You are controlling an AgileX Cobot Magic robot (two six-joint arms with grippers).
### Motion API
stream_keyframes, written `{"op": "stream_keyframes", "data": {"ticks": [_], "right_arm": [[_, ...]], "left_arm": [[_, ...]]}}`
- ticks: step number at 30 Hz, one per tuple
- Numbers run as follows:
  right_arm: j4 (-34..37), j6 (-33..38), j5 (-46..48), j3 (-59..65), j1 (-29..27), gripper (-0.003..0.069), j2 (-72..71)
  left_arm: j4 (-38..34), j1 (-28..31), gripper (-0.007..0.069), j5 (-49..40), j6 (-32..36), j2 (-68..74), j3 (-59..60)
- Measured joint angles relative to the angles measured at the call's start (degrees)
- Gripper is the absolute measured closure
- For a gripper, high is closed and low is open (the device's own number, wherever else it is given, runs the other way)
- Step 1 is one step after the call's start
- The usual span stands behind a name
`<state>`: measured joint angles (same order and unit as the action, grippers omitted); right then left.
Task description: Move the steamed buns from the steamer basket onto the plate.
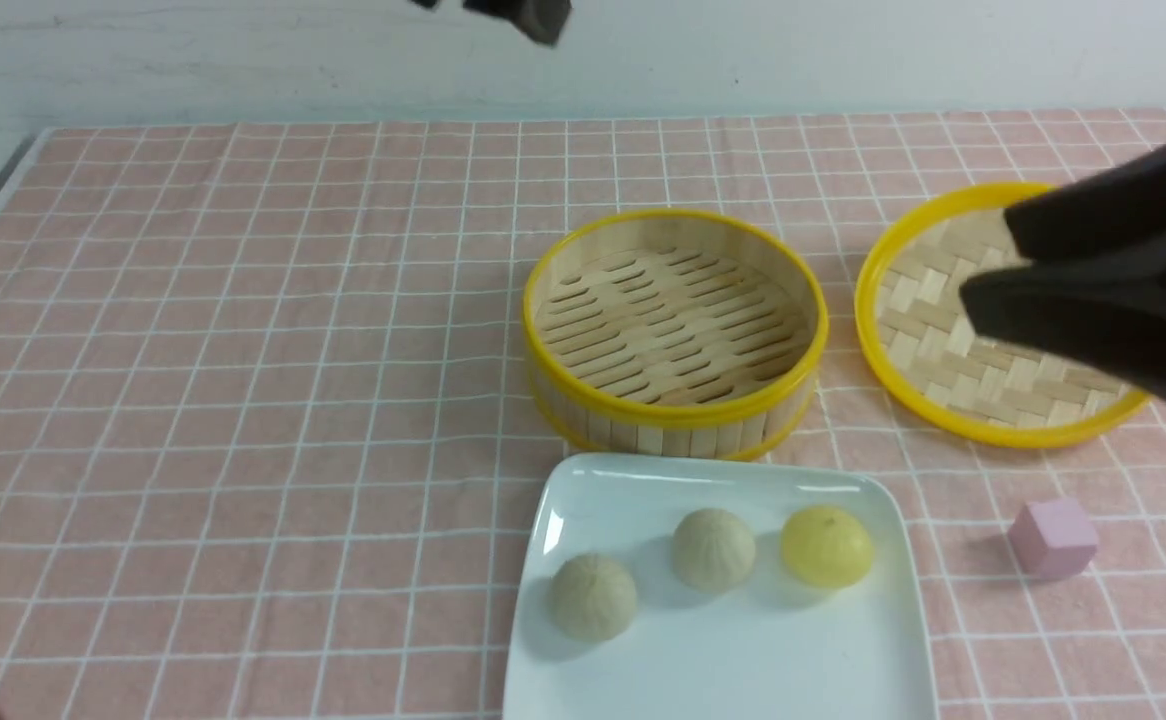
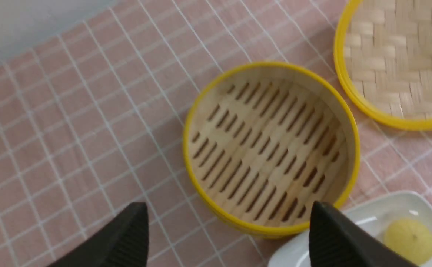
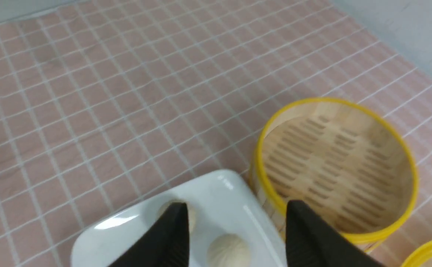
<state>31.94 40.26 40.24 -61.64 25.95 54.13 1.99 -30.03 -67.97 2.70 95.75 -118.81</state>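
All three steamed buns rest on the white plate (image 1: 723,670): a beige one (image 1: 593,597), a second beige one (image 1: 713,548) and a yellow one (image 1: 827,545). Behind the plate, the steamer basket (image 1: 673,330) holds nothing. My left gripper (image 2: 228,207) hangs high above the basket, open and holding nothing; only a dark piece of it (image 1: 528,18) shows at the front view's top edge. My right gripper (image 1: 988,260) hovers open on the right, also holding nothing. The right wrist view shows the plate (image 3: 208,189), two beige buns (image 3: 229,250) and the basket (image 3: 334,163).
A shallow woven bamboo lid (image 1: 943,350) with a yellow rim lies to the right of the basket. A small pink cube (image 1: 1053,538) sits right of the plate. A pink checked cloth (image 1: 243,380) covers the table; a white wall runs along the back.
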Motion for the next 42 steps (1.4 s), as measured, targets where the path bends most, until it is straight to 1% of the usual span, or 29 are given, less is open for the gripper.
{"op": "stream_keyframes", "data": {"ticks": [2, 3, 4, 5, 6, 7, 8, 9, 10, 11, 13, 16, 17, 21, 23, 26, 27, 29, 33, 36, 42], "right_arm": [[-0.67, 0.00, -1.99, 0.00, 0.00, 0.0290, -1.18], [-2.08, 0.00, -5.27, 0.00, 0.00, 0.0290, -3.61], [-2.28, 0.00, -5.61, 0.00, 0.00, 0.0290, -3.61], [-4.25, 0.00, -8.04, 0.00, 0.00, 0.0290, -7.48], [-4.52, 0.00, -8.14, 0.00, 0.00, 0.0290, -7.87], [-6.46, -0.21, -8.45, 0.00, 0.00, 0.0290, -10.80], [-6.46, -0.34, -8.45, 0.00, 0.00, 0.0290, -11.24], [-8.97, -2.73, -7.69, 0.00, 0.00, 0.0290, -15.33], [-9.97, -4.90, -6.95, 0.00, 0.00, 0.0290, -17.22], [-10.24, -5.40, -6.72, 0.00, 0.00, 0.0290, -18.19], [-14.13, -13.53, -2.20, 0.00, 0.00, 0.0290, -24.53], [-18.22, -19.20, 2.83, 0.00, 0.00, 0.0290, -30.23], [-20.33, -21.78, 5.79, 0.55, 0.00, 0.0290, -32.57], [-25.41, -25.81, 10.52, 6.28, 0.00, 0.0290, -39.61], [-25.91, -26.36, 10.72, 9.47, 0.00, 0.0290, -41.28], [-26.42, -26.96, 8.17, 20.88, 0.00, 0.0290, -46.53], [-26.47, -26.96, 7.58, 21.44, 0.00, 0.0290, -46.72], [-26.45, -26.96, 3.60, 27.77, 0.00, 0.0290, -48.49], [-26.64, -26.96, -3.48, 36.25, 0.00, 0.0290, -49.00], [-26.64, -26.96, -7.01, 40.62, 0.00, 0.0290, -49.00], [-26.45, -26.96, -8.13, 45.12, 0.00, 0.0290, -49.00]], "left_arm": [[1.10, 0.00, 0.0057, 0.21, -0.51, -1.83, -0.11], [2.59, 0.00, 0.0057, 0.32, -1.18, -3.58, -0.17], [2.59, 0.00, 0.0057, 0.32, -1.28, -3.79, -0.17], [3.62, 0.00, 0.0057, 0.32, -1.70, -5.27, -0.17], [3.77, 0.00, 0.0057, 0.32, -1.76, -5.38, -0.17], [4.09, 0.00, 0.0057, 0.32, -1.85, -5.96, -0.17], [4.21, 0.00, 0.0057, 0.32, -1.85, -5.96, -0.17], [4.55, 0.00, 0.0057, 0.32, -1.97, -6.16, -0.17], [4.63, 0.00, 0.0057, 0.32, -1.97, -6.16, -0.17], [4.63, 0.00, 0.0057, 0.32, -1.97, -6.16, -0.17], [4.63, 0.00, 0.0057, 0.38, -1.97, -6.04, -0.17], [4.77, 0.00, 0.0057, 0.95, -1.97, -6.02, -0.17], [4.77, 0.00, 0.0057, 1.44, -1.97, -6.02, -0.17], [4.82, 0.00, 0.0057, 3.38, -1.97, -6.02, -0.17], [4.82, 0.00, 0.0057, 3.82, -2.00, -6.02, -0.17], [4.82, 0.00, 0.0057, 4.42, -2.00, -6.02, -0.17], [4.82, 0.00, 0.0057, 4.42, -2.00, -6.02, -0.17], [4.82, 0.00, 0.0059, 4.49, -2.00, -6.02, -0.17], [4.63, 0.00, 0.0060, 4.54, -2.00, -6.02, -0.17], [4.63, 0.00, 0.0060, 4.54, -2.00, -6.02, -0.17], [4.57, 0.00, 0.0060, 5.52, -2.00, -6.02, -0.17]]}}
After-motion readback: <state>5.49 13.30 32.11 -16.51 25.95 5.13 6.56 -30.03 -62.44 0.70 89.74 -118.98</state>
